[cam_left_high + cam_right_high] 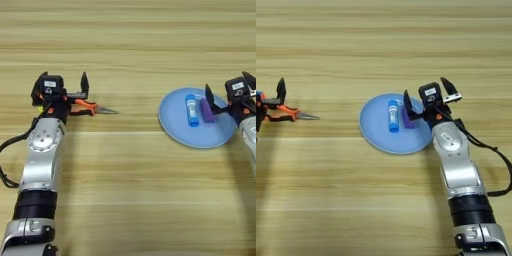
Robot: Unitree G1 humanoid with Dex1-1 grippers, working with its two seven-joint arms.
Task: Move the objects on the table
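Pliers lay on the table at the left, orange handles under the left gripper, whose fingers stood spread above them (the cube was barely visible behind the wrist). Further right sat the light-blue plate, bearing the blue tube and purple block. The right gripper hovered spread at the plate's right edge, one finger beside the block.

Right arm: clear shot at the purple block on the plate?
Probably yes. The right gripper is open at the purple block on the plate; the blue tube lies on the far side, not between.
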